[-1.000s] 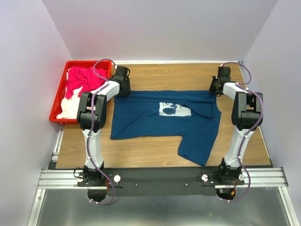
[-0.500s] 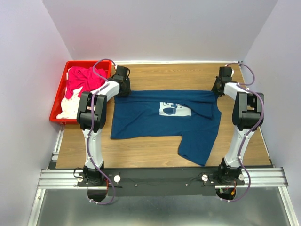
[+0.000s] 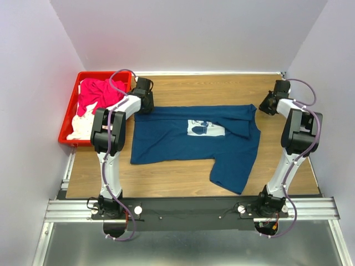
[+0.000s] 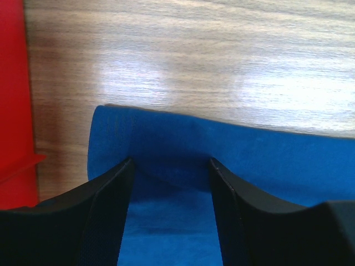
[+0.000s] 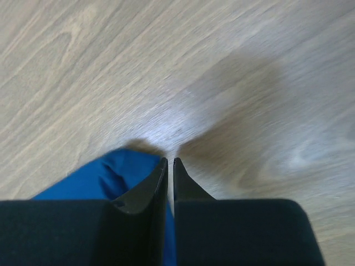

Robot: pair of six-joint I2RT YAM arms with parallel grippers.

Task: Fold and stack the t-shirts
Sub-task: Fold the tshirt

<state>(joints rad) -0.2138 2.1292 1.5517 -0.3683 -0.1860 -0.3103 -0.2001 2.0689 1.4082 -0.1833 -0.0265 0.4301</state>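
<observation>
Navy t-shirt (image 3: 183, 144), right arm (image 3: 299, 133) extended beside it

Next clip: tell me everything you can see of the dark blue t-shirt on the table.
The dark blue t-shirt is soft cloth with a small white chest print, spread print-up and mostly flat on the wooden table, partly folded. One part trails toward the near right; the far right corner is creased. The open left gripper straddles its far left edge; the right gripper, jaws nearly together, sits beside the far right corner, apparently holding nothing.
</observation>
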